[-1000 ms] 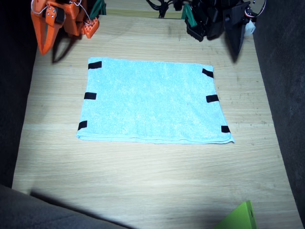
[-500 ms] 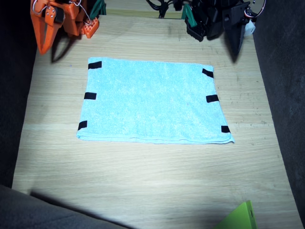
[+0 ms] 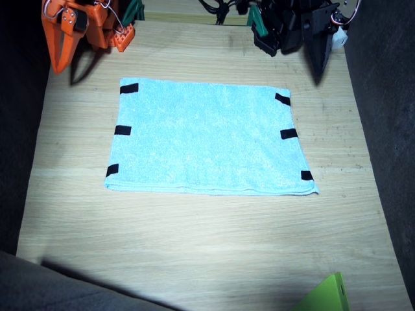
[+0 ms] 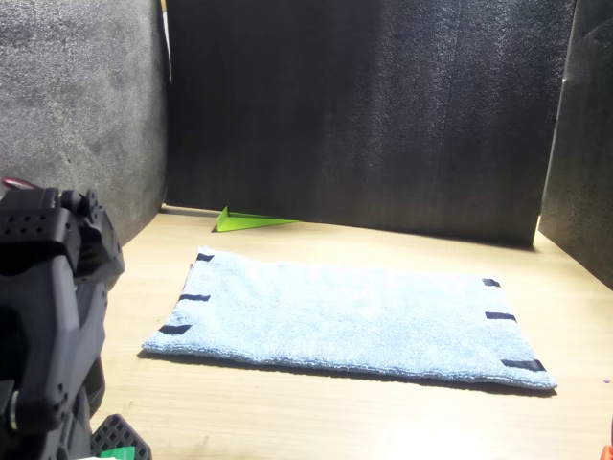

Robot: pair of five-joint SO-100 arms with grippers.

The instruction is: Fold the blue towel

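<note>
Nothing has moved since earlier. Right end effector (image 3: 60,48), orange, jaw state unreadable, hangs beyond the blue towel (image 3: 206,137), flat mid-counter (image 3: 194,259), long axis spanning both arms; left end effector (image 3: 318,55) likewise unreadable, nearer the towel.

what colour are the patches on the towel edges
Black patches on the blue towel, clearest in the fixed view.

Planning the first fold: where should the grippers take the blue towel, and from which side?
Likely the taped short edges. The blue towel lies flat, so come from above: right gripper at the corner patch nearest it, left gripper at patch, pinching thin edges.
</note>
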